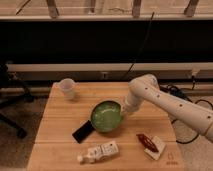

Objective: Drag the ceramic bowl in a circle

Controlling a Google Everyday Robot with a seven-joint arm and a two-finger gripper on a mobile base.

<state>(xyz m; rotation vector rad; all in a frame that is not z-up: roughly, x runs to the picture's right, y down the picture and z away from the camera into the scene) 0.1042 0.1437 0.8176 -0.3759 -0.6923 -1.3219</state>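
Gripper (123,113) was down at the right-hand rim of the green ceramic bowl (106,116), with the arm (160,97) reaching in from the right side of the wooden table (65,115). Honestly couldn't tell from where I stood whether it was clamped on the rim or just hooked against it. The bowl sat about mid-table, a bit toward the front, and its lower-left edge was right up against a black phone (83,131), maybe touching. My read is the drag was the step underway, somewhere along the circle, though how far along I can't say. The next bit calls for curving the path away from that phone while holding steady contact at the rim so the bowl slides flat instead of tipping. As for containers: the bowl looked empty, just a shiny green inside. The pale cup (67,88) stood upright near the back-left corner, well apart from the bowl, and I couldn't see into it. A white bottle (98,152) lay on its side near the front edge, and a red snack packet (149,141) sat off to the front right.
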